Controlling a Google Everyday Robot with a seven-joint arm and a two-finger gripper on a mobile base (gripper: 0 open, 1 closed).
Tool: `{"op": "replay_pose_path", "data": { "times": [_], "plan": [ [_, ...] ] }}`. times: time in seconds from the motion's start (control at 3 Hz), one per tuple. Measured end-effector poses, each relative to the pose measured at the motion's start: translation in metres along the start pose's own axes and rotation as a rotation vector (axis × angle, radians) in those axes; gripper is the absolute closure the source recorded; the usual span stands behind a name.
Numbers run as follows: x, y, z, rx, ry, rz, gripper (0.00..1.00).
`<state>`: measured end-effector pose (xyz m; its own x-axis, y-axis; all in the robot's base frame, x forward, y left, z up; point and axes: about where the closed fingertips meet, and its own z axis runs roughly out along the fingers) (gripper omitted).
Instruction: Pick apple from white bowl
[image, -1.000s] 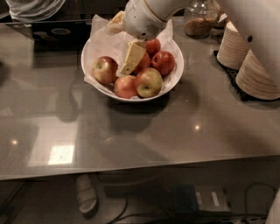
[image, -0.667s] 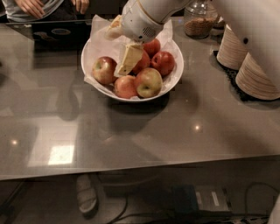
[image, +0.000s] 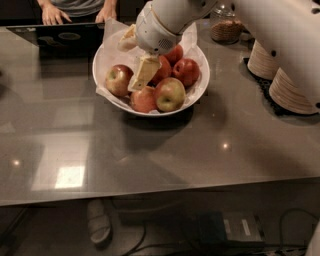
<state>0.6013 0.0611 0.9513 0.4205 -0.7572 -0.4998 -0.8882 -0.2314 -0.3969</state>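
The white bowl (image: 200, 90), lined with crumpled white paper, sits at the back middle of the grey table and holds several apples. The apple (image: 119, 79), red with yellow-green around its stem dimple, lies at the bowl's left side. A mostly yellow-green apple (image: 170, 94) and a reddish one (image: 144, 100) lie in front, with darker red apples (image: 186, 71) behind. My gripper (image: 136, 57) hangs over the bowl's middle, open and empty. Its lower cream finger (image: 144, 72) points down just right of the apple. The other finger (image: 127, 40) is near the back left rim.
Stacks of pale paper bowls (image: 290, 87) stand on a dark mat at the right. A glass jar (image: 225, 25) stands behind the bowl. A person's hands (image: 52, 15) rest at a dark panel (image: 60, 35) at the back left. The table's front edge runs across below.
My gripper has shifted a little left and down inside the bowl, toward the left apple. The apples have not moved.
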Motion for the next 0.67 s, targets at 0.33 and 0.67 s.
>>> {"op": "replay_pose_path", "data": {
  "times": [0.33, 0.67],
  "plan": [
    [0.0, 0.0, 0.004, -0.001, -0.012, -0.005, 0.3],
    [0.005, -0.003, 0.027, -0.013, -0.054, -0.024, 0.29]
  ]
}}
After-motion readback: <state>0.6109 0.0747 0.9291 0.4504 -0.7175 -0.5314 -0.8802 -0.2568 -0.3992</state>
